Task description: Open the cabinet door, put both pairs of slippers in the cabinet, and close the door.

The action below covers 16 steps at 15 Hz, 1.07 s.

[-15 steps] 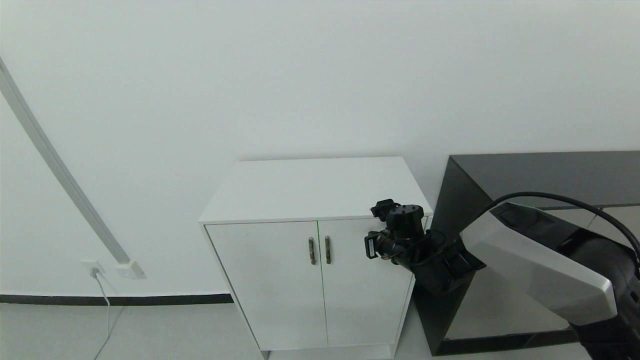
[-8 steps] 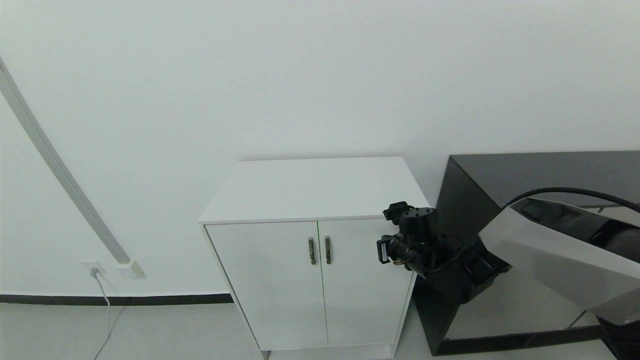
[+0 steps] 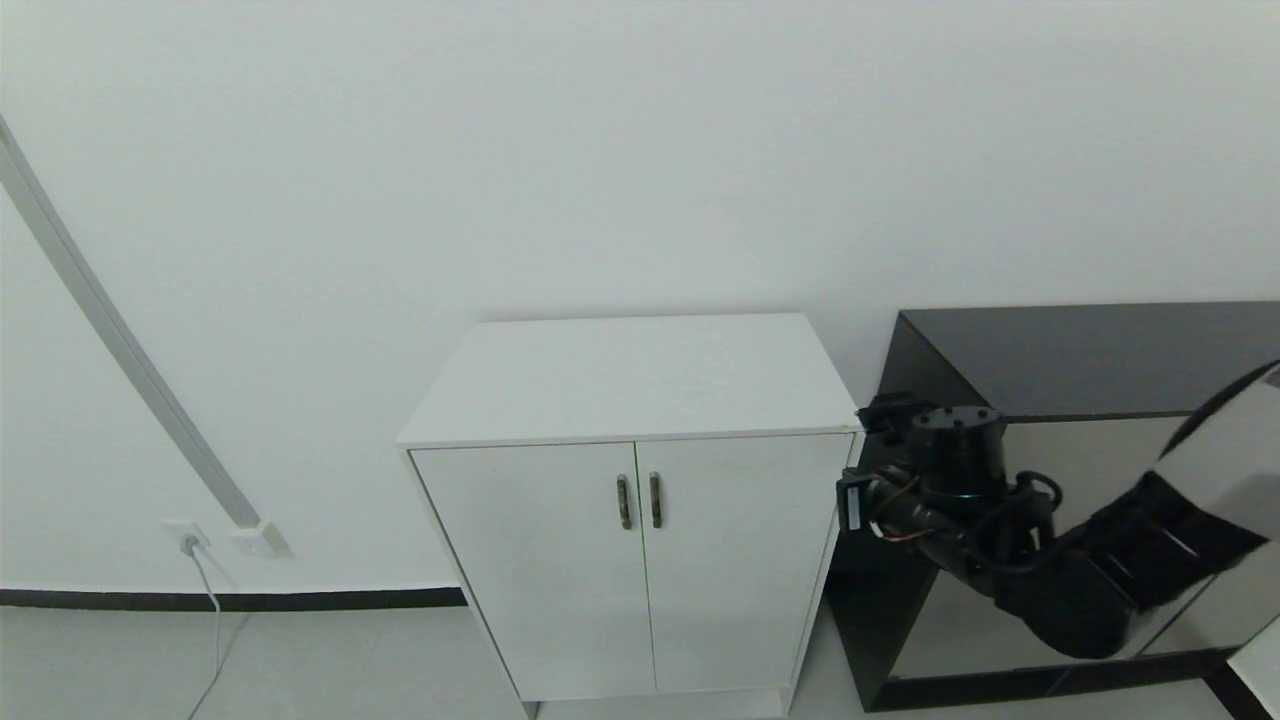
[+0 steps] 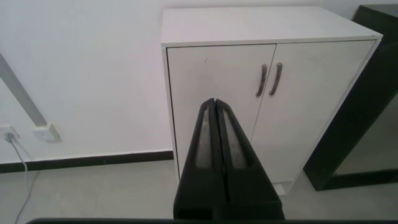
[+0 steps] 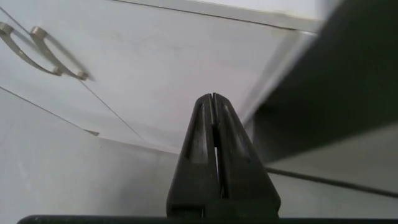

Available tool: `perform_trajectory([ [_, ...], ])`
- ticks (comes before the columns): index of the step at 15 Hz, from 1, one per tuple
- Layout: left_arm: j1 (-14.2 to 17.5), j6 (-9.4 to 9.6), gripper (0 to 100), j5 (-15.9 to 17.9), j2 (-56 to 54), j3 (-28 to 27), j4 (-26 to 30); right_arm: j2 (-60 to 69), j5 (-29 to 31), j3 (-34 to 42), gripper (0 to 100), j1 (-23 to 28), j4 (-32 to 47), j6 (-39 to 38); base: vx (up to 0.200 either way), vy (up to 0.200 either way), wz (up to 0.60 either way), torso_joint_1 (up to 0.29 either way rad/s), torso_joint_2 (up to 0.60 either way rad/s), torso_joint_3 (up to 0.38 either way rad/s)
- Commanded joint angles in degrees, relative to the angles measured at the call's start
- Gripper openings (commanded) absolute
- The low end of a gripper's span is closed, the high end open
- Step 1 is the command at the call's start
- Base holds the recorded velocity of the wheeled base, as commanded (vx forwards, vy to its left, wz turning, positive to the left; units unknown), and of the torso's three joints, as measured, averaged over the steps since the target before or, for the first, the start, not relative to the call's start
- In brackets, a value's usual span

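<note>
A white cabinet point(image 3: 640, 380) stands against the wall with both doors closed. Its two metal handles point(image 3: 640, 501) sit side by side at the centre seam. My right arm's wrist point(image 3: 945, 480) hangs just past the cabinet's right edge, in front of the black unit. In the right wrist view my right gripper point(image 5: 213, 99) is shut with nothing in it, and it points at the lower right of the cabinet front point(image 5: 161, 68). My left gripper point(image 4: 214, 103) is also shut and holds nothing. It stays back from the left door point(image 4: 217, 74), well short of the handles point(image 4: 268, 79).
A black unit point(image 3: 1080, 360) with a glossy front stands close beside the cabinet's right side. A wall socket with a cable point(image 3: 188, 543) and a slanted conduit point(image 3: 100, 300) are on the left wall. Pale floor point(image 3: 300, 660) lies in front.
My right arm has swung to the right, from in front of the right door to beyond the cabinet's right edge. The doors have stayed closed.
</note>
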<state>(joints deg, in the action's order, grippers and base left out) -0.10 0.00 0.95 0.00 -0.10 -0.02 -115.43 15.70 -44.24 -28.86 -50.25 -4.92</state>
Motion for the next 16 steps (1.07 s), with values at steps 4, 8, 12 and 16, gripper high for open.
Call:
perform_trajectory([
  [4, 0.0, 0.0, 0, 0.0, 0.1, 0.0, 0.0, 22.8, 4.4, 18.3, 0, 9.1, 0.1, 3.1, 0.0, 0.0, 0.0, 0.0, 0.0, 0.0],
  [8, 0.0, 0.0, 0, 0.0, 0.1, 0.0, 0.0, 33.8, 4.4, 28.2, 0, 16.0, 0.3, 5.9, 0.0, 0.0, 0.0, 0.0, 0.0, 0.0],
  [12, 0.0, 0.09, 0, 0.0, 0.1, 0.0, 0.0, 41.9, 3.7, 36.0, 0, 18.8, 0.4, 7.3, 0.0, 0.0, 0.0, 0.0, 0.0, 0.0],
  [16, 0.0, 0.09, 0, 0.0, 0.1, 0.0, -0.1, 47.8, 2.2, 41.8, 0, 18.8, 0.4, 7.3, 0.0, 0.0, 0.0, 0.0, 0.0, 0.0],
])
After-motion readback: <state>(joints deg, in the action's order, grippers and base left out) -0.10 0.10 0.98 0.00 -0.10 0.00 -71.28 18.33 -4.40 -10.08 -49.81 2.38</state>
